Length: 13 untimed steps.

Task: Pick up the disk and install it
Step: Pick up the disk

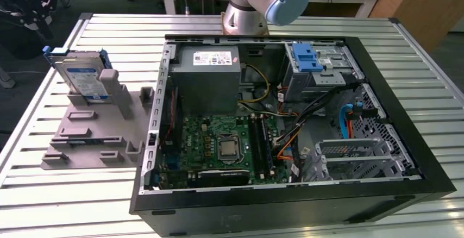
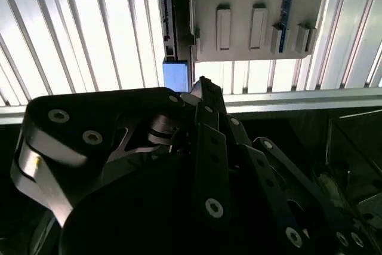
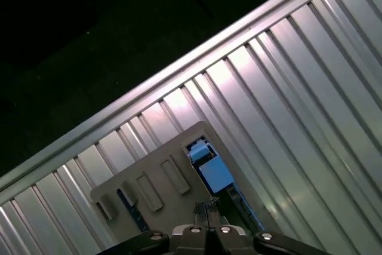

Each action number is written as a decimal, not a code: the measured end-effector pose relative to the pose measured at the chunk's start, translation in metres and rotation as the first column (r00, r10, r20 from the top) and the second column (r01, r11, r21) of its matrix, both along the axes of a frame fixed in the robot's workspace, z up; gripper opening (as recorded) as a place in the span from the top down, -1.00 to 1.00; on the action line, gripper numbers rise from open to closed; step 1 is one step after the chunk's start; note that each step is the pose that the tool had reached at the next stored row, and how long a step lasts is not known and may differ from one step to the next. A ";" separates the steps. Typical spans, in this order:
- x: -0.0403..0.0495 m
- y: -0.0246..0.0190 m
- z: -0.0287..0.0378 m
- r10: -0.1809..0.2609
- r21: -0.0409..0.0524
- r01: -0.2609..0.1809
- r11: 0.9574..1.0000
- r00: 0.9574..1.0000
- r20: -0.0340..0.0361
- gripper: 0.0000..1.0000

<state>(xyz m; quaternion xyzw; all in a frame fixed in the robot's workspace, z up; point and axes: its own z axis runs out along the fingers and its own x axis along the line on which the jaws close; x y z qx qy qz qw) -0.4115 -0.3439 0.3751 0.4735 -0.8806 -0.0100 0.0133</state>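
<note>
My gripper, black jointed metal links tapering to two slim fingers, is closed with the tips together and nothing between them. It hangs above the disk, clear of it.

The disk is a flat, silver, rectangular hard drive with a white-and-blue label, framed in a blue plastic carrier. It stands on edge in a slot of the grey moulded plastic fixture, at the exterior view's left of the computer. In both wrist views I see it edge-on, as a thin dark strip capped by the pale blue carrier end.

I judge it rigid and dense for its size, with smooth metal faces that could slip. It is also sensitive to knocks, so a drop or a hard bump would be costly. The carrier looks springier than the drive, so pinching the blue rails alone might flex them. Across the two broad faces near the upper edge, above the fixture's posts, seems the surest place to take hold.

The fixture is matte, blocky and ribbed with small upright tabs. It rests on a table of bright ribbed aluminium slats.

Beyond lies the open black steel computer case, with a green circuit board and a bare metal drive cage topped by a blue plastic latch.
</note>
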 end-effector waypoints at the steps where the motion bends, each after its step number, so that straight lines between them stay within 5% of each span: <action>1: 0.0000 0.0000 0.0000 0.012 0.000 -0.012 1.000 1.000 0.000 0.79; 6: 0.0000 0.0000 0.0000 0.076 0.000 -0.076 0.997 0.997 0.000 0.79; 13: 0.0000 0.0000 0.0000 0.162 0.000 -0.162 0.987 0.987 0.000 0.79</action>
